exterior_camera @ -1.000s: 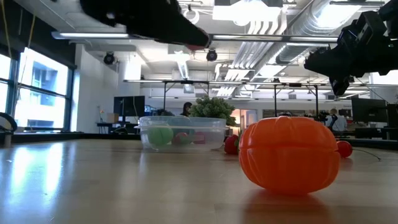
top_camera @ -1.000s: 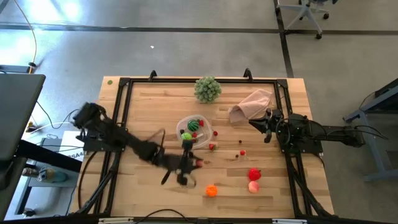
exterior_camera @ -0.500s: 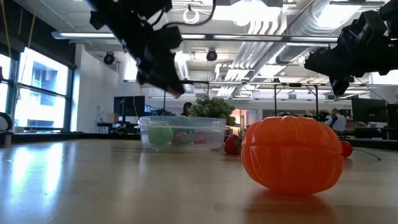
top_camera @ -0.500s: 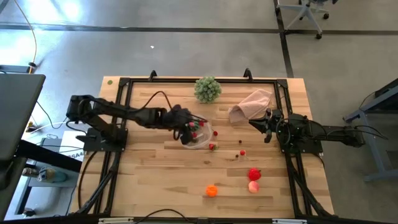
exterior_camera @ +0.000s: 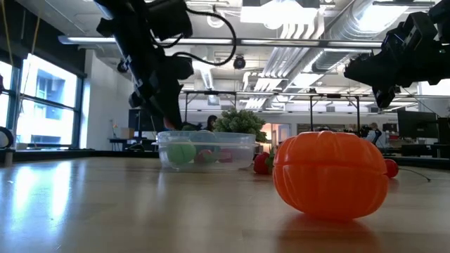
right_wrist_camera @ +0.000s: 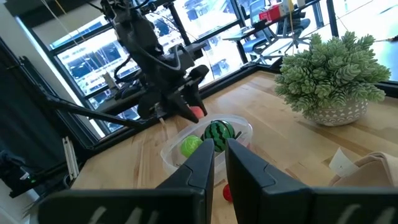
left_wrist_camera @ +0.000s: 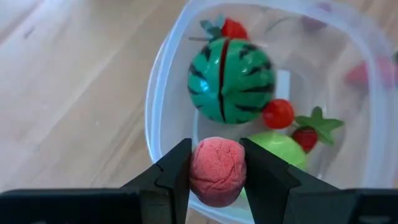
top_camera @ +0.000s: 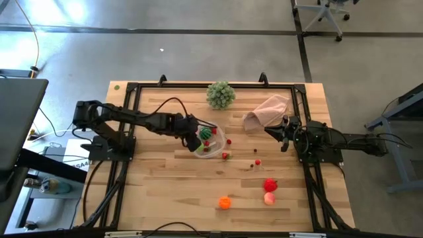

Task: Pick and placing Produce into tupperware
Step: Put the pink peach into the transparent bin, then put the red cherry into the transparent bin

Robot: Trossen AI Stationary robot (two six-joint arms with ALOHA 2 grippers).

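Tupperware (left_wrist_camera: 163, 87) sits mid-table and contains a striped watermelon (left_wrist_camera: 231, 79), a light green piece (left_wrist_camera: 278, 149) and red berries (left_wrist_camera: 278, 114). Left gripper (left_wrist_camera: 215, 169), above its rim, clamps a pink piece (left_wrist_camera: 216, 171). Right gripper (right_wrist_camera: 219, 160), parked at the table's right edge, is closed on nothing.

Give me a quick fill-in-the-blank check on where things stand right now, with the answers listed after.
1. The left gripper is shut on a ____ piece of produce.
2. That piece hangs over the clear ____.
3. The striped dark green piece lies ____ the tupperware.
4. The orange piece sits on the ____, outside the tupperware.

Missing words: pink; tupperware; inside; table
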